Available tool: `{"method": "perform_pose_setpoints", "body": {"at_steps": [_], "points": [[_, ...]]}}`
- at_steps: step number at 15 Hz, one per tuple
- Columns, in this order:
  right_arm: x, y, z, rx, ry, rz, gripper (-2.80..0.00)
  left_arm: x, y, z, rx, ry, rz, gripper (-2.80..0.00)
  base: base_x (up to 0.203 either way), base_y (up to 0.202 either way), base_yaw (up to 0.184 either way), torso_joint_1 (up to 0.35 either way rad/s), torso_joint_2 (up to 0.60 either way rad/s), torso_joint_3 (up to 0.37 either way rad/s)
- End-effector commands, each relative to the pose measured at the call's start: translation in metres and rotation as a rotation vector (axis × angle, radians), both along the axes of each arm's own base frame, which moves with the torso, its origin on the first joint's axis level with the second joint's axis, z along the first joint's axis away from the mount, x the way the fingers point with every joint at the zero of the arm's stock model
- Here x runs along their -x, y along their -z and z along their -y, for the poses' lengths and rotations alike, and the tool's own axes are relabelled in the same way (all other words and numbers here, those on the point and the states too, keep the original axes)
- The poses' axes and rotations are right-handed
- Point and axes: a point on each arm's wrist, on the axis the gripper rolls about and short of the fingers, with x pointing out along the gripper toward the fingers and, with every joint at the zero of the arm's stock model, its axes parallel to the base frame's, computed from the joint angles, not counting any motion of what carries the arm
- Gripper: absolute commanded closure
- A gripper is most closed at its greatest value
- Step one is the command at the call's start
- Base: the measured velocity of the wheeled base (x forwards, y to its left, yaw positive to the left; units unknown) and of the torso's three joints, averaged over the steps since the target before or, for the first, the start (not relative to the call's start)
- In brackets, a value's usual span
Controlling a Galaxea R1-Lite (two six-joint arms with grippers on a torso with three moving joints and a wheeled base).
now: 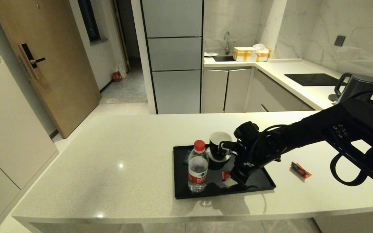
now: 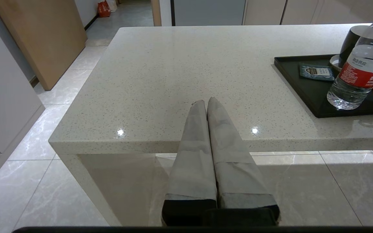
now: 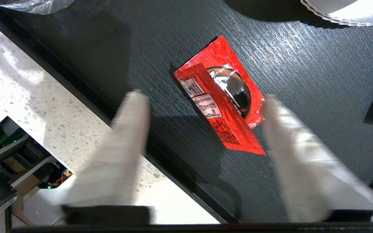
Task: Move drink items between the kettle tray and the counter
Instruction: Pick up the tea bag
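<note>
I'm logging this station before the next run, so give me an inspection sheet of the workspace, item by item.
Surface: counter, glossy speckled stone with light glints.
Job's things: one red sachet flat on the kettle tray; second red sachet on the counter beside the tray.
Clutter: water bottle, black cup and a dark packet on the tray.
Grippers: right gripper over the tray, fingers open either side of the sachet, not touching it; left gripper shut at the counter's near edge.
Cables: black cable looping off the right arm.
Surroundings: kettle on the back worktop, door, sink.
</note>
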Motion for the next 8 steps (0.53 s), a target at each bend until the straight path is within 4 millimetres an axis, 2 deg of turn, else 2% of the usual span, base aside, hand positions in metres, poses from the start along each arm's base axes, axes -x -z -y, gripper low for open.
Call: {"method": "perform_pose_setpoints", "body": {"at_steps": [1, 8], "points": [[0.0003, -0.0009, -0.0002, -0.002, -0.004, 0.001, 0.0, 0.0, 0.0, 0.0, 0.0, -0.001, 0.0, 0.0, 0.0, 0.0, 0.0, 0.0, 0.0, 0.0], [0.0007, -0.0035, 0.0016, -0.004, 0.001, 0.004, 0.0, 0.0, 0.0, 0.0, 0.0, -0.001, 0.0, 0.0, 0.0, 0.0, 0.0, 0.0, 0.0, 0.0]]}}
